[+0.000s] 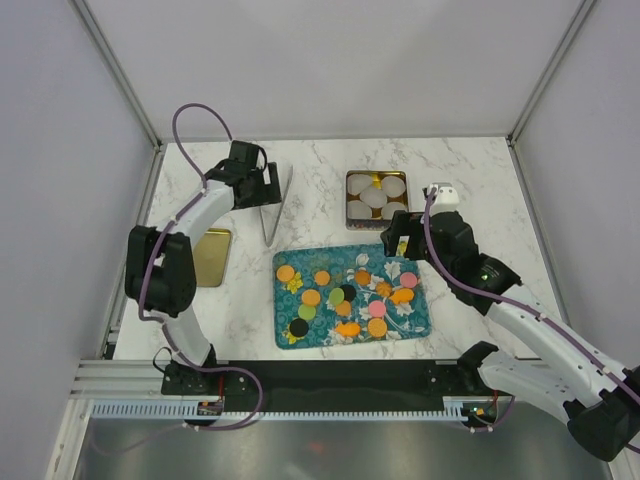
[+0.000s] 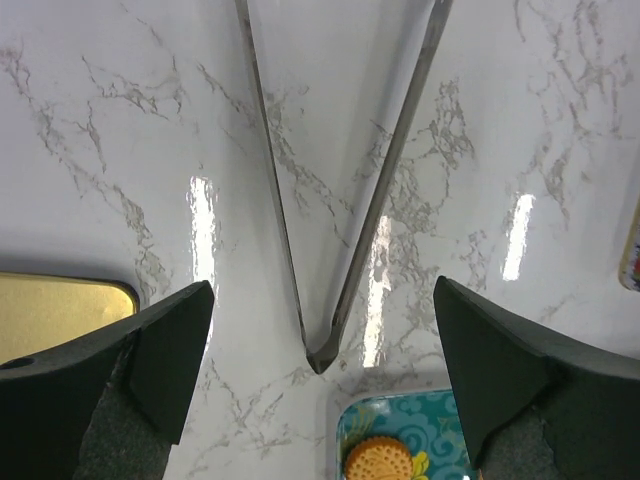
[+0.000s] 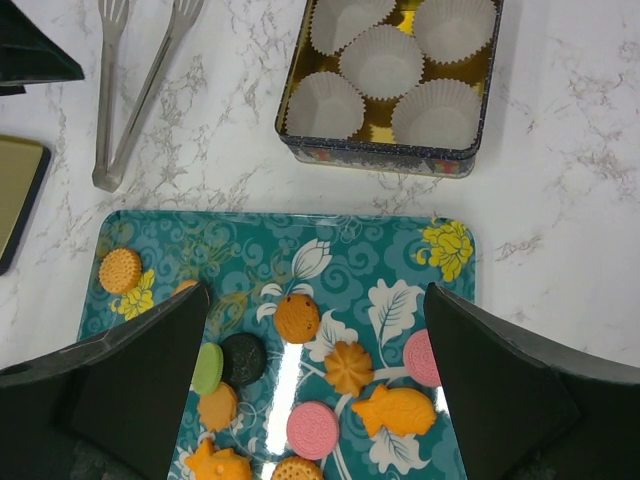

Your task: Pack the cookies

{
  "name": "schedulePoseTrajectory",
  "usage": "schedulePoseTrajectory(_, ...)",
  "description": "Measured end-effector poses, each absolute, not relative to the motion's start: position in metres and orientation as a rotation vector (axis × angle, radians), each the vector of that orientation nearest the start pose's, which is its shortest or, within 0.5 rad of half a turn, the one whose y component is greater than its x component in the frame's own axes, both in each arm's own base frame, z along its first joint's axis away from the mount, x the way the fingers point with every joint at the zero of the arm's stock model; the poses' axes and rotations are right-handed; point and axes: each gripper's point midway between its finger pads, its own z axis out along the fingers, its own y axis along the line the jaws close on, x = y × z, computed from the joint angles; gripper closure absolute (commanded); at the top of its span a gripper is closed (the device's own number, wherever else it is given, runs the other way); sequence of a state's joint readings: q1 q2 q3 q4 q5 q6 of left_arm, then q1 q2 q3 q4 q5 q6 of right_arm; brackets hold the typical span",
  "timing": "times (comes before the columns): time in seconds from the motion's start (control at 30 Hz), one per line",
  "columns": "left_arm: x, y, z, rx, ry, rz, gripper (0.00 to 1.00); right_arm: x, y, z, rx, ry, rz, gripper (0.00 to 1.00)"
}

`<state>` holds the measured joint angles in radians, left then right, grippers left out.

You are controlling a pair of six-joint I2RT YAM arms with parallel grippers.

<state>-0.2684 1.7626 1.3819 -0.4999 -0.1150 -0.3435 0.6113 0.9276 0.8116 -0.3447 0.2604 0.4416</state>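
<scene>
Several cookies in orange, pink, green and black lie spread on a teal patterned tray in the middle of the table. My right gripper is open and empty above the tray's far right part. In the right wrist view an orange cookie, a black one and a pink one lie between its fingers. My left gripper is open and empty at the far left, over metal tongs that lie on the table. One orange cookie shows at the tray's corner.
A rectangular tin holding several white pleated paper cups stands just behind the tray. A gold lid lies flat left of the tray. The tongs lie between the lid and the tin. White walls enclose the table.
</scene>
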Motion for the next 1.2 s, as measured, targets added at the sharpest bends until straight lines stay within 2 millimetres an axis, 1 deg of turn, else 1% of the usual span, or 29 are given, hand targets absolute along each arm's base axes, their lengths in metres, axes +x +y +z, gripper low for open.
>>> schedulePoseTrajectory(0.1,0.443,-0.11,0.101,-0.133,2.481,-0.099,0.01,0.274,0.163,0.214,-0.021,2.043,0.427,0.02)
schedulePoseTrajectory(0.23,0.45,-0.109,0.076,-0.101,2.53,-0.074,0.03,0.271,0.166,0.212,-0.034,2.059,0.449,0.02)
schedulePoseTrajectory(0.4,0.452,-0.11,0.055,-0.064,2.565,-0.07,0.03,0.267,0.169,0.21,-0.044,2.075,0.47,0.02)
schedulePoseTrajectory(0.5,0.454,-0.111,0.052,-0.051,2.566,-0.076,0.04,0.266,0.17,0.21,-0.044,2.077,0.477,0.02)
schedulePoseTrajectory(0.63,0.459,-0.116,0.054,-0.04,2.541,-0.102,0.04,0.266,0.171,0.21,-0.038,2.078,0.484,0.02)
schedulePoseTrajectory(0.73,0.459,-0.117,0.053,-0.031,2.538,-0.107,0.04,0.266,0.171,0.208,-0.033,2.083,0.485,0.02)
schedulePoseTrajectory(0.83,0.46,-0.117,0.052,-0.027,2.538,-0.107,0.07,0.266,0.172,0.205,-0.032,2.092,0.485,0.02)
schedulePoseTrajectory(0.97,0.46,-0.119,0.046,-0.023,2.545,-0.104,0.09,0.265,0.172,0.201,-0.037,2.103,0.486,0.02)
schedulePoseTrajectory(1.17,0.457,-0.124,0.034,-0.002,2.564,-0.069,0.12,0.264,0.174,0.201,-0.046,2.106,0.5,0.02)
schedulePoseTrajectory(1.2,0.456,-0.126,0.032,0.002,2.567,-0.063,0.14,0.264,0.175,0.201,-0.047,2.104,0.503,0.02)
